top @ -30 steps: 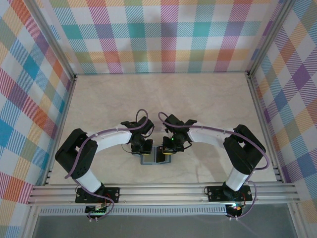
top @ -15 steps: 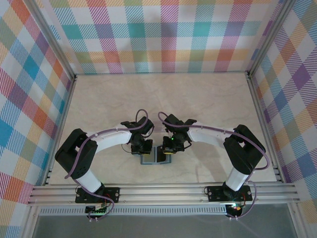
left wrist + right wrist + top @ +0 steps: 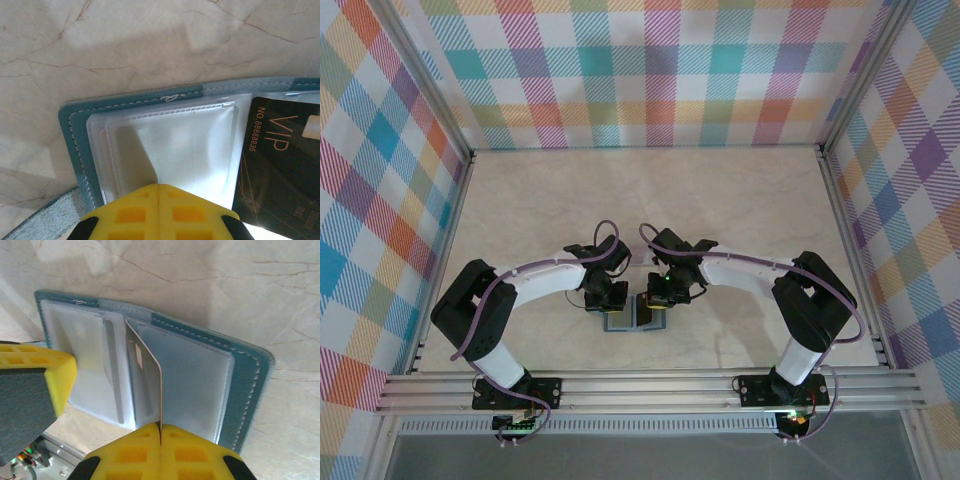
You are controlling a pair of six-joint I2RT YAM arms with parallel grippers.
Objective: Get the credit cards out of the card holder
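Marble-look tabletop (image 3: pixel 740 200), plaid walls; the card holder (image 3: pixel 620 322) is lying open near the front rail, between both arms. The left gripper (image 3: pixel 159 189), fingers closed, is pressing on the left clear pocket (image 3: pixel 180 145). The right gripper (image 3: pixel 161 429) is pinching a credit card (image 3: pixel 146 380) standing edge-up at the fold. Nothing is visibly shifting against the earlier top views, so extraction is probably only starting.

Teal-blue stitched folding card holder (image 3: pixel 618 323) partly covered from above by both wrists, black VIP-lettered credit card (image 3: pixel 280 165) cropped at right and bottom edges, lower print unreadable, pale thin card (image 3: pixel 150 365) edge-on, lower end buried between yellow right gripper (image 3: pixel 161 432) pads
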